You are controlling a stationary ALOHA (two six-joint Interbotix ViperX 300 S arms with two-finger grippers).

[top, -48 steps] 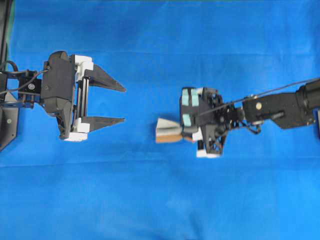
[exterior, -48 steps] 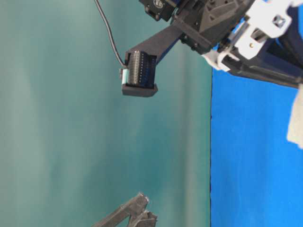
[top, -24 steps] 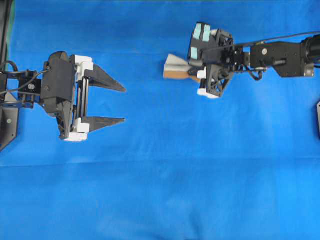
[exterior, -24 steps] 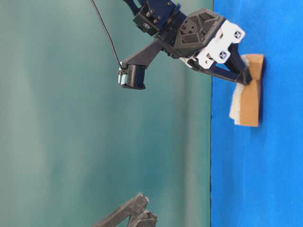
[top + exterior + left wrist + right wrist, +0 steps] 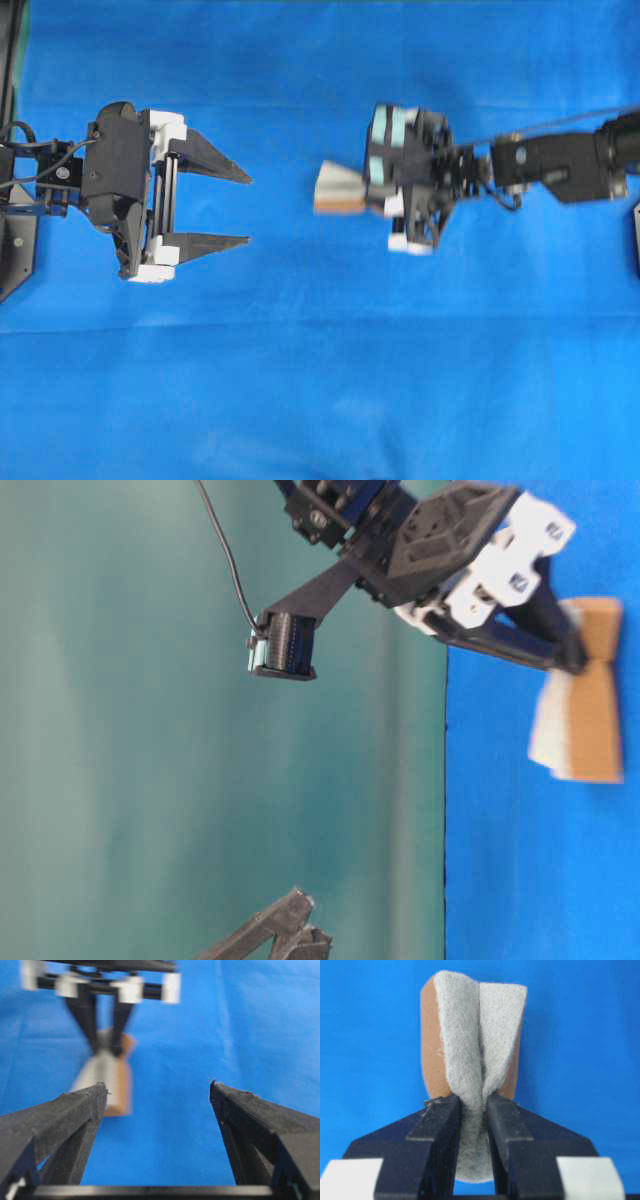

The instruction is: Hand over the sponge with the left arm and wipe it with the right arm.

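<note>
Currently, right gripper [image 5: 472,1110]: pinching the sponge [image 5: 472,1035], folding it between the fingers.
Sponge place: sitting right of centre, overhead view, against the blue cloth [image 5: 320,380].
Left gripper [image 5: 245,210]: gaping wide, gripping nothing, centre left.

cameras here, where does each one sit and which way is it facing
Overhead: above, looking down on the blue table; left gripper open, right gripper pinching the sponge.
Table-level: low, sideways along the table; right gripper and sponge.
Left wrist: forward between its own fingers; sponge ahead.
Right wrist: close on its fingers squeezing the sponge.
All share the sponge.
</note>
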